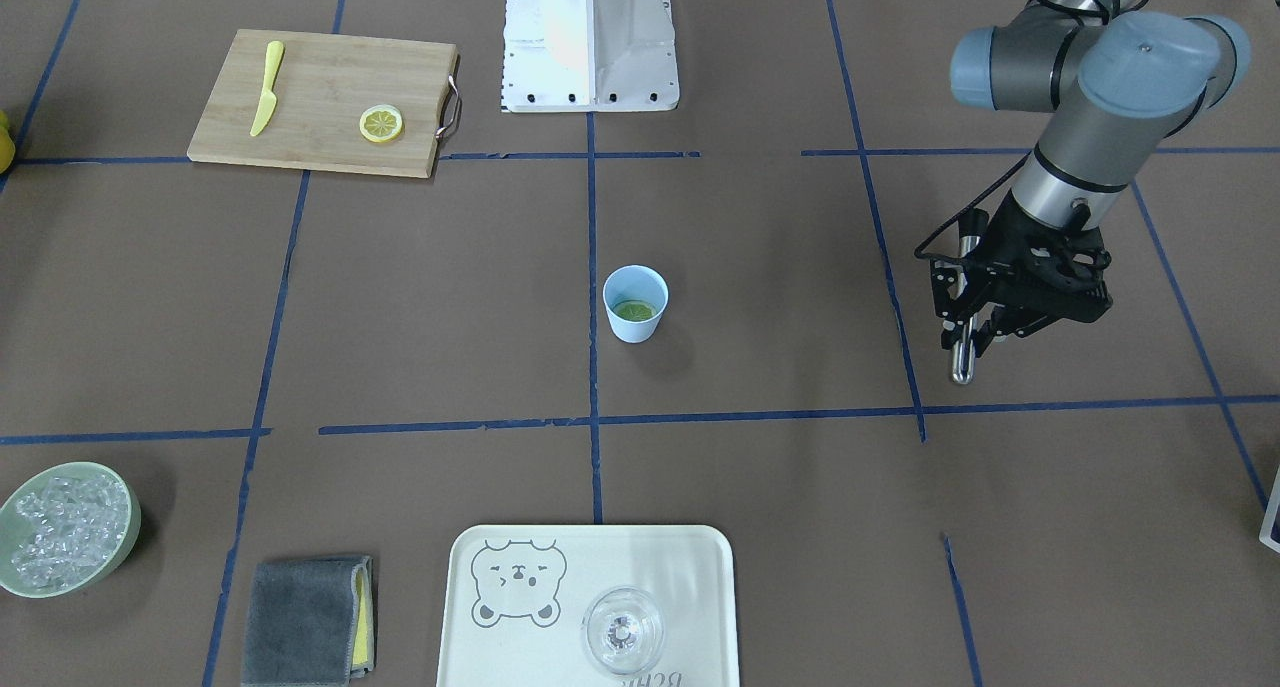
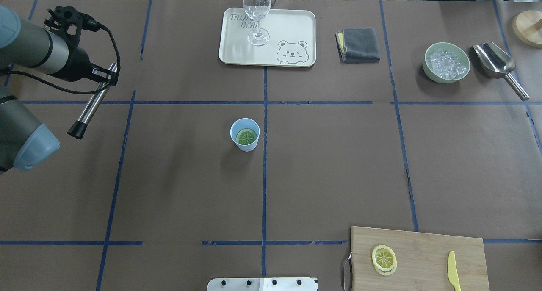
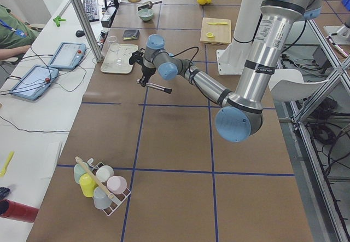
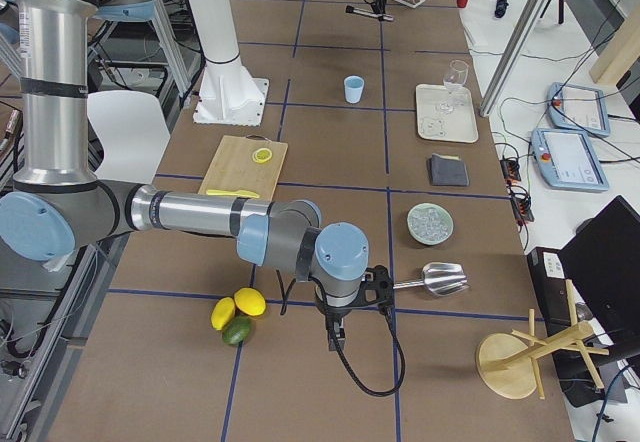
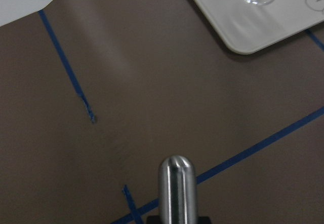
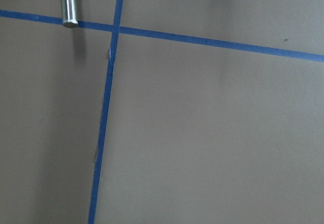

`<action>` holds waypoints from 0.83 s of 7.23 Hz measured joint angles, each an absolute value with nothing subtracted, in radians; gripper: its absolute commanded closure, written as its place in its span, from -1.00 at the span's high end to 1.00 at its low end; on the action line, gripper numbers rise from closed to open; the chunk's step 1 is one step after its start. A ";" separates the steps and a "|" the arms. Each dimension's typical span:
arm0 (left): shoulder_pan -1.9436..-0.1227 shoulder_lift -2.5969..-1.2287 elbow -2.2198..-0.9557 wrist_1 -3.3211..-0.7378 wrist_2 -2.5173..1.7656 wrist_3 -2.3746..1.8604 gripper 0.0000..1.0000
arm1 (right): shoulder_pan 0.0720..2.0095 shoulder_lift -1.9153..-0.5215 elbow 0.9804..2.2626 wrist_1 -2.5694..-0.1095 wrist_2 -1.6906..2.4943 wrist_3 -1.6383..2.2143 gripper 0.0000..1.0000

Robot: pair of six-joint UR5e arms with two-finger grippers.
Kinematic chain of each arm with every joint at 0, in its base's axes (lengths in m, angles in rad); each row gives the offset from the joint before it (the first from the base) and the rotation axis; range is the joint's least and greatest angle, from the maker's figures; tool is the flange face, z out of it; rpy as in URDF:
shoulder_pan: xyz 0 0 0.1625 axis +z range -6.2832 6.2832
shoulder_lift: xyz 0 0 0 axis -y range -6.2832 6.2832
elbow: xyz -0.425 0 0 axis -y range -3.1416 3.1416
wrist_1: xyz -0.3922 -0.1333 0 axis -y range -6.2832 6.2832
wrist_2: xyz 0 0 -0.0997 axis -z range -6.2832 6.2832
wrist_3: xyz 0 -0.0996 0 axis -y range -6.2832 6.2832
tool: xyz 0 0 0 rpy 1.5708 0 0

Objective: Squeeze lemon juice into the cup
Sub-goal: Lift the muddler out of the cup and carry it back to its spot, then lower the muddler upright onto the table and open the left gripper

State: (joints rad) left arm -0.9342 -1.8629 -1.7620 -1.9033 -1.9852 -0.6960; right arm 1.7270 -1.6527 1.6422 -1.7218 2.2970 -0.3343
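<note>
The pale blue cup (image 1: pixel 635 322) stands upright near the table's middle; it also shows in the overhead view (image 2: pixel 244 145). A lemon slice (image 1: pixel 635 311) lies flat inside it, looking greenish (image 2: pixel 246 136). A second lemon slice (image 1: pixel 381 123) lies on the wooden cutting board (image 2: pixel 423 248). My left gripper (image 2: pixel 103 76) is shut on a metal rod with a black tip (image 2: pixel 89 109), held above the table far to the cup's left; the rod's end shows in the left wrist view (image 5: pixel 176 188). My right gripper (image 4: pixel 335 334) shows only in the exterior right view, low near the table's end; I cannot tell its state.
A yellow plastic knife (image 1: pixel 266 87) lies on the board. A cream tray (image 2: pixel 292 28) holds a clear glass (image 2: pixel 256 11). A grey cloth (image 2: pixel 360 44), a green bowl of ice (image 2: pixel 446 63) and a metal scoop (image 2: pixel 497 64) lie at the far side. Whole lemons (image 4: pixel 240 307) lie near the right arm.
</note>
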 measured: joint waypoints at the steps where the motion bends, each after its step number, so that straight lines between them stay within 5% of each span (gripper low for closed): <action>1: -0.923 -1.860 -1.727 -1.904 -1.981 -0.809 -1.00 | 1.719 -1.649 1.643 -1.721 2.299 -0.304 1.00; 6: -0.827 -1.812 -1.648 -1.947 -1.884 -0.986 -1.00 | 1.659 -1.633 1.648 -1.720 2.299 -0.265 1.00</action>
